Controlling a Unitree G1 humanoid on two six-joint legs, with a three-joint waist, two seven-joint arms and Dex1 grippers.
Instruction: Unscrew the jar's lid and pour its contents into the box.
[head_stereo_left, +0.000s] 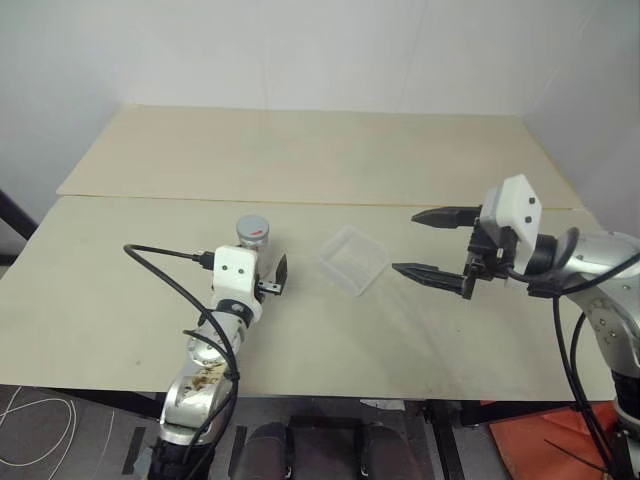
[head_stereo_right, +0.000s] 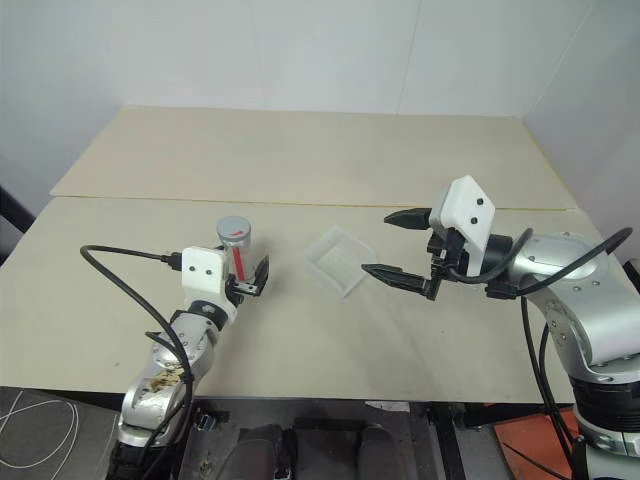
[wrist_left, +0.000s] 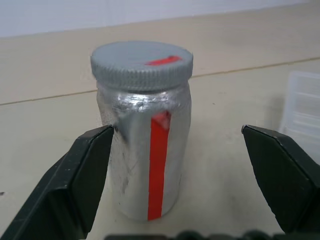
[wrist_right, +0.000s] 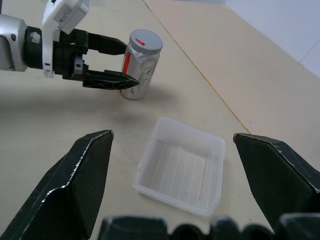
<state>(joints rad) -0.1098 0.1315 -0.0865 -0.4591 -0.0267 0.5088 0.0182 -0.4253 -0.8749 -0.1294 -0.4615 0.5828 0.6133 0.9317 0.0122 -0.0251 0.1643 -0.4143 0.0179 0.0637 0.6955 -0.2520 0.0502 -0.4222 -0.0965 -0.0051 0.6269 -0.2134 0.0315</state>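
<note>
Left eye view: starting at your left, the left gripper (head_stereo_left: 268, 282) stands level at the small silvery-grey jar with the red stripe (wrist_left: 147, 150), its black fingers spread wide, the jar standing between them on the pale wooden table (head_stereo_left: 120, 300). One finger (wrist_left: 75, 170) looks to be touching or nearly touching the jar's side; the other stands apart. The round grey ribbed screw lid (wrist_left: 141, 64) is on, so I judge you are at the first grasp. Next, close on the body and hold it steady.

Further right sits the shallow clear plastic box (head_stereo_left: 354, 260), empty. Beyond it the right gripper (head_stereo_left: 434, 243) hovers wide, holding nothing; it must come over to turn the lid.
</note>
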